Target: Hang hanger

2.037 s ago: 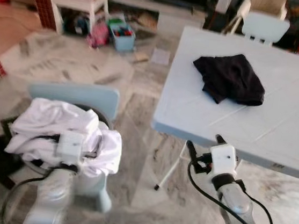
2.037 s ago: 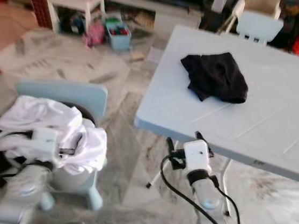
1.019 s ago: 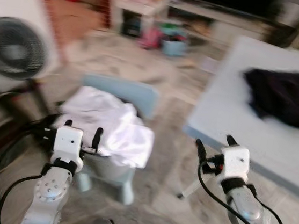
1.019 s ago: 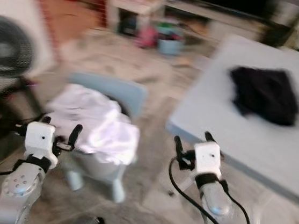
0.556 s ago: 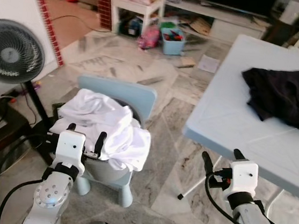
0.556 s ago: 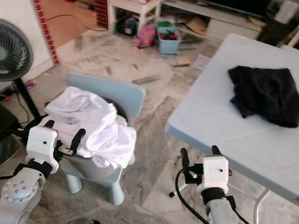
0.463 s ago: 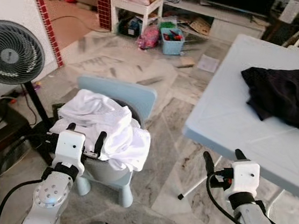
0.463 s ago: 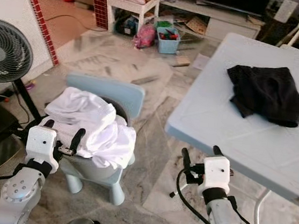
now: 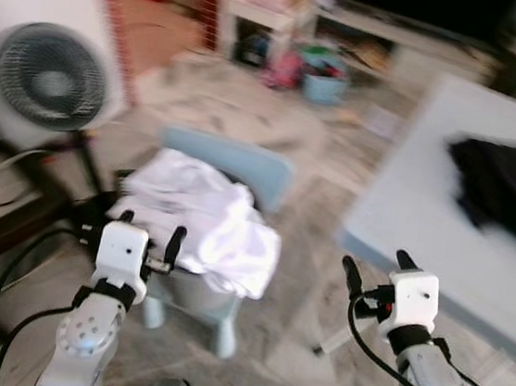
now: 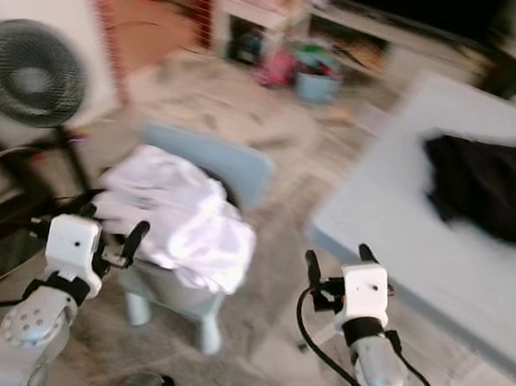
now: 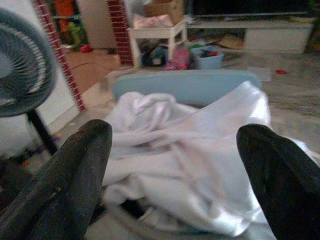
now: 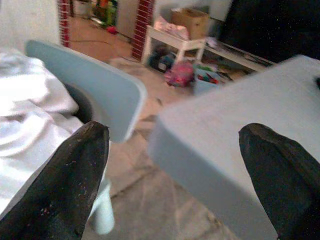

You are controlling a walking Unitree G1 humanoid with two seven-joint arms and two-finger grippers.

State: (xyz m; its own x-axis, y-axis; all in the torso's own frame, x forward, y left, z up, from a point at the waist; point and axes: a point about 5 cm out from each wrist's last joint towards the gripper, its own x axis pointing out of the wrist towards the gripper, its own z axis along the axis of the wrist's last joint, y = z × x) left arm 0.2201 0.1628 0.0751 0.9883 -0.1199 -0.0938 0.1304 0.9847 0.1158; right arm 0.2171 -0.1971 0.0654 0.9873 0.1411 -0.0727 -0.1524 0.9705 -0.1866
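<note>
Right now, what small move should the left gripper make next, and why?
Probably ease the left gripper forward and down toward the white cloth piled on the chair. Its fingers stand open and empty, just short of the cloth, and the left wrist view frames the cloth between them. No hanger can be made out, so it may lie under the cloth.

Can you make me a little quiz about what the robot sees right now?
1. True or false: the white cloth lies heaped on the small blue chair.
2. What lies on the pale table? A) a black garment B) a red ball C) a plate
3. Fill in: the left tool and the right tool both have their fingers ____.

Key: 1 true. 2 A, the black garment. 3 open, with nothing held in either.
</note>
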